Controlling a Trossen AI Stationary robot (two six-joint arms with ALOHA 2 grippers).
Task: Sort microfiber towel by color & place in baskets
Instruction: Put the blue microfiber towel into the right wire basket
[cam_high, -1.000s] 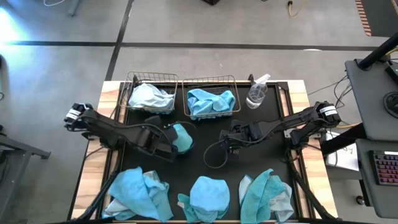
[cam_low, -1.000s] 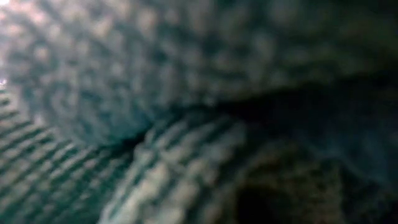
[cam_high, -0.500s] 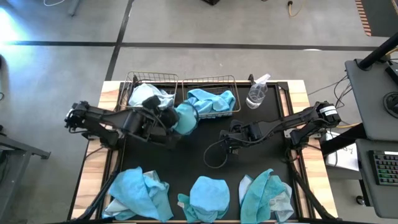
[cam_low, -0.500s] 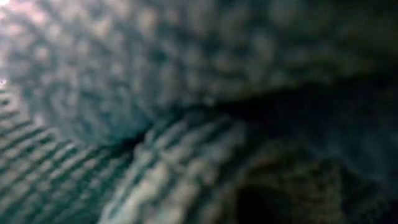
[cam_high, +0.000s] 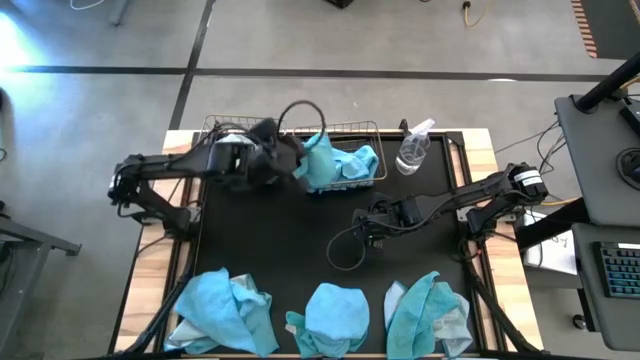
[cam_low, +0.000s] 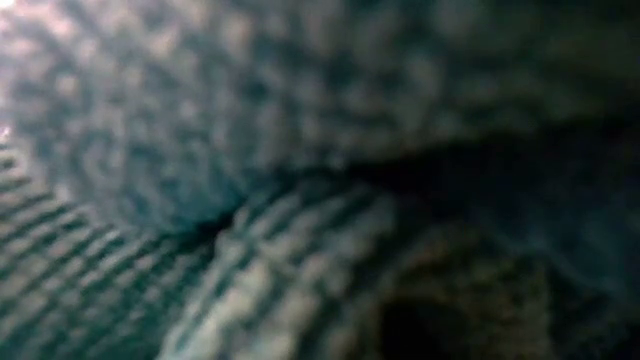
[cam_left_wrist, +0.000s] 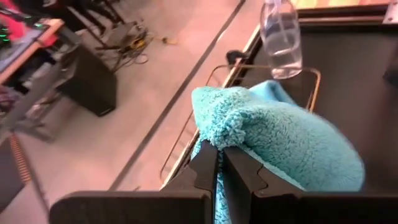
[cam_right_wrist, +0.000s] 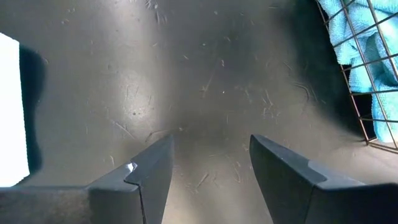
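My left gripper (cam_high: 298, 160) is shut on a turquoise towel (cam_left_wrist: 280, 134), raised over the right wire basket (cam_high: 340, 128), which holds turquoise towels (cam_high: 355, 165). The left basket (cam_high: 210, 130) is mostly hidden under my left arm. My right gripper (cam_right_wrist: 208, 165) is open and empty, low over the black mat at mid table (cam_high: 368, 228). Three towel heaps lie along the near edge: left (cam_high: 225, 310), middle (cam_high: 335, 318) and right (cam_high: 425, 315). The low view is filled by blurred towel cloth (cam_low: 300, 150). My left gripper pinches a bunched fold of the turquoise towel (cam_left_wrist: 214, 140) between its two fingers. The towel is lifted clear of the mat and bulges past the fingertips over the right basket's near rim. One layer or several, I cannot tell.
A clear spray bottle (cam_high: 413, 148) stands right of the right basket at the far edge. My right arm's own dark cable loop (cam_high: 345, 248) sticks out over the mat by my right gripper. The middle of the black mat (cam_high: 290, 240) is bare.
My left gripper has carried the turquoise towel from the mat's left middle toward the far edge and up, to above the right basket. The towel is lifted clear and has gone with it. My left arm now covers the left basket.
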